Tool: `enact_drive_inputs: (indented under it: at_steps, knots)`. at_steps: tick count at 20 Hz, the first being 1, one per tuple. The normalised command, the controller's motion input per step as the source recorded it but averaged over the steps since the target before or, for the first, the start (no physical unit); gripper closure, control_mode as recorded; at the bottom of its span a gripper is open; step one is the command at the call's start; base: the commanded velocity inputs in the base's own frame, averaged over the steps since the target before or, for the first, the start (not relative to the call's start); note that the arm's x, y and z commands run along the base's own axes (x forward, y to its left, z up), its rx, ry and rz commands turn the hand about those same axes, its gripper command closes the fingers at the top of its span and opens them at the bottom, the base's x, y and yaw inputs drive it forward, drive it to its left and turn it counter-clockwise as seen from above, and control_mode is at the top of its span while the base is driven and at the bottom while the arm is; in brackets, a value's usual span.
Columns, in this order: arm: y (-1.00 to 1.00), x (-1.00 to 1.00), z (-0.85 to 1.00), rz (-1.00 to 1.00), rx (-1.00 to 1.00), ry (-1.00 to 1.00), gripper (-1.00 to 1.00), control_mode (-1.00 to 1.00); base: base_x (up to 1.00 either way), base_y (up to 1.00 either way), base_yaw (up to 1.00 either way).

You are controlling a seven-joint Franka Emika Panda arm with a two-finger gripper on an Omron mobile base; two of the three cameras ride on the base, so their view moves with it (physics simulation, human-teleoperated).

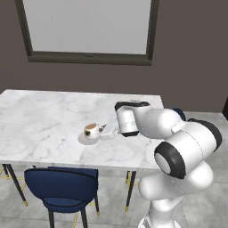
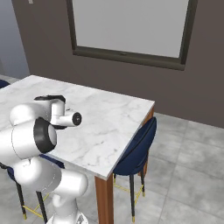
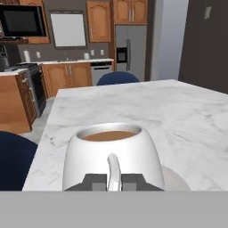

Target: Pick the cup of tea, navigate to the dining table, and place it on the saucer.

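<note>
The cup of tea [image 1: 91, 130] is a small white cup with brown tea, sitting over the pale saucer [image 1: 83, 139] on the dining table [image 1: 44, 116]. I cannot tell whether the cup rests on the saucer or hangs just above it. My gripper [image 1: 106, 131] reaches it from the right. In the hand view the cup [image 3: 111, 151] is close in front, and my gripper [image 3: 114, 181] is shut on its handle, with a dark fingertip [image 3: 94, 181] on either side. An edge of the saucer [image 3: 177, 180] peeks out under the cup on the right.
A blue chair [image 1: 62, 185] stands at the table's near side and another [image 2: 138, 148] at its right end. A dark wall with a window [image 1: 89, 26] is behind the table. Across the marble top [image 3: 178, 111] the hand view shows a third blue chair [image 3: 118, 78] and kitchen cabinets.
</note>
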Motion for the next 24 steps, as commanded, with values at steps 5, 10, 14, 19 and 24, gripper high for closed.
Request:
enact_drive_inputs:
  at_steps: [5, 10, 14, 19, 24]
  knots:
    - [-0.02, 0.00, -0.02, 0.00, 0.00, 0.00, 1.00, -1.00, 0.00, 0.00, 0.00]
    - [-0.03, 0.00, -0.17, 0.00, 0.00, 0.00, 1.00, -1.00, 0.00, 0.00, 0.00]
    - [0.00, 0.00, -0.32, 0.00, 0.00, 0.00, 1.00, -1.00, 0.00, 0.00, 0.00]
    - [0.00, 0.00, -0.26, 0.00, 0.00, 0.00, 1.00, -1.00, 0.00, 0.00, 0.00]
    - [0.00, 0.00, -0.12, 0.00, 0.00, 0.00, 1.00, -1.00, 0.00, 0.00, 0.00]
